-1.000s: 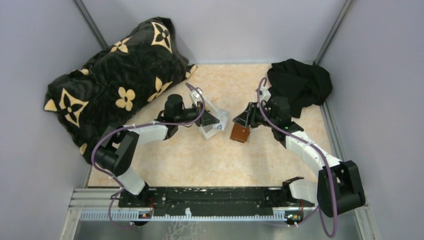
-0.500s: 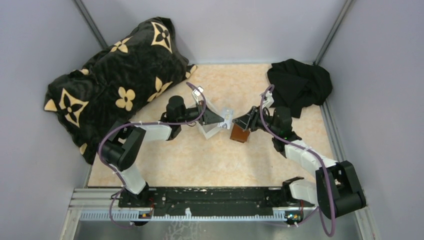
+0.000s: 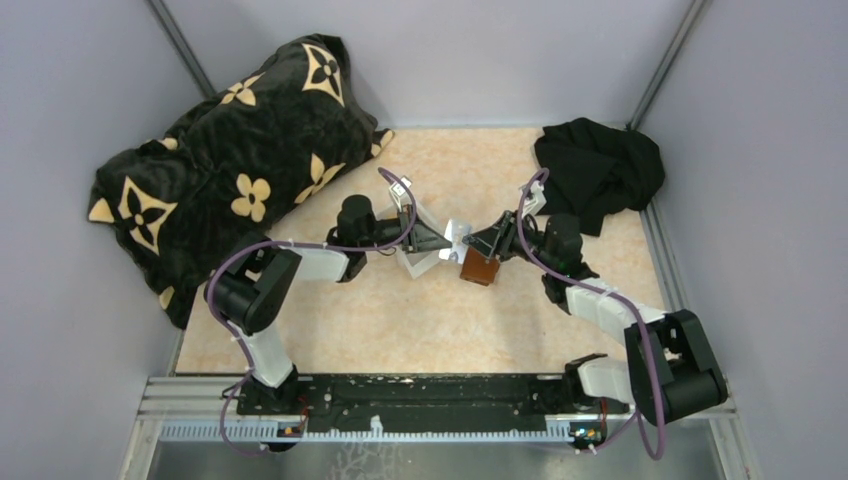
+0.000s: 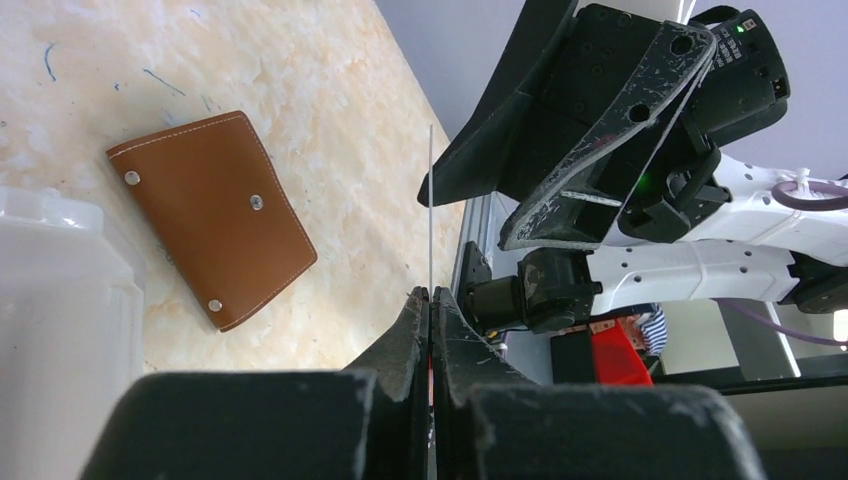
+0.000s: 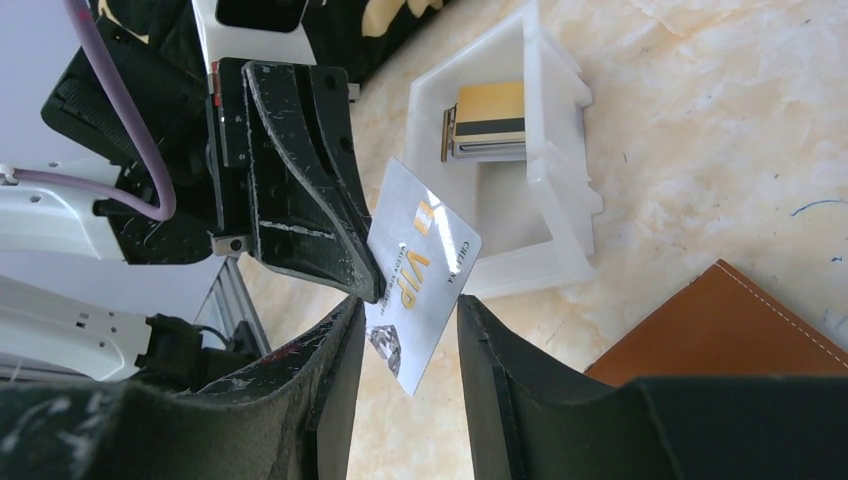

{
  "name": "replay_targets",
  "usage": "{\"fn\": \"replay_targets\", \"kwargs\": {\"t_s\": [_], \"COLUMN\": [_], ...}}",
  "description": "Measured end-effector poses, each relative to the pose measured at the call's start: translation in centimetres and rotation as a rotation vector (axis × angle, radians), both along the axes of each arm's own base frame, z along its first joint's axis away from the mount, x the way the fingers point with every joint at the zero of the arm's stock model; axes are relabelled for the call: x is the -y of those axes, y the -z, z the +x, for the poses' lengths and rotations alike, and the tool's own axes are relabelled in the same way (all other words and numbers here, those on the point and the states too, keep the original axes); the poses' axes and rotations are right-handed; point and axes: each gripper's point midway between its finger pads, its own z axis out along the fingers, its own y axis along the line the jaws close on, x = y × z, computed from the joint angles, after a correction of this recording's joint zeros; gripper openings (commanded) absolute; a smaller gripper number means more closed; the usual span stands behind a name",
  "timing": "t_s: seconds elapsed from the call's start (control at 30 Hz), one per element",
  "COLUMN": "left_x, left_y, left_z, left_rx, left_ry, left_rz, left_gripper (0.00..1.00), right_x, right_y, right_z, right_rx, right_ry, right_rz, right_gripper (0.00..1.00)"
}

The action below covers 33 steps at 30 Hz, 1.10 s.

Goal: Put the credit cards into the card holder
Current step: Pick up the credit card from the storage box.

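From above, the left end effector (image 3: 441, 240) is pinching a silver credit card (image 3: 455, 231) near the brown card holder (image 3: 480, 268) lying on the counter (image 3: 400, 320). Left wrist: its jaws are pressing the card's faces. Right wrist: the right end effector (image 5: 405, 335) is standing spread around that card

Gold capital letters reading "VIP" run across the face of a thin silver-grey rectangular plastic card (image 5: 420, 275), seen from the right wrist camera. A small gold emblem sits beside the letters; a line of finer dark print along one edge is too small to read.
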Motion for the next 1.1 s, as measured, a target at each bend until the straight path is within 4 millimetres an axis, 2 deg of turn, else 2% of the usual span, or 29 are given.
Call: {"fn": "replay_targets", "kwargs": {"t_s": [0.53, 0.8, 0.9, 0.97, 1.07, 1.1], "left_x": [0.1, 0.3, 0.3, 0.4, 0.5, 0.5], "left_y": [-0.6, -0.3, -0.2, -0.1, -0.1, 0.0], "left_z": [0.1, 0.2, 0.2, 0.2, 0.3, 0.3], "left_rx": [-0.003, -0.023, -0.033, -0.039, -0.043, -0.044], "left_ry": [-0.001, 0.003, 0.006, 0.009, 0.01, 0.009], "left_rz": [-0.027, -0.038, -0.043, -0.046, -0.051, -0.052], "left_gripper": [0.0, 0.0, 0.0, 0.0, 0.0, 0.0], "right_x": [0.0, -0.6, -0.8, -0.9, -0.9, -0.9], "right_y": [0.6, 0.7, 1.0, 1.1, 1.3, 1.4], "right_z": [-0.3, -0.2, -0.2, -0.1, 0.2, 0.3], "right_rx": [-0.01, -0.019, -0.034, -0.041, -0.052, -0.059], "right_ry": [-0.008, -0.035, -0.047, -0.051, -0.048, -0.046], "right_rz": [0.0, 0.029, 0.041, 0.048, 0.063, 0.069], "right_gripper": [0.39, 0.34, 0.28, 0.19, 0.0, 0.0]}}
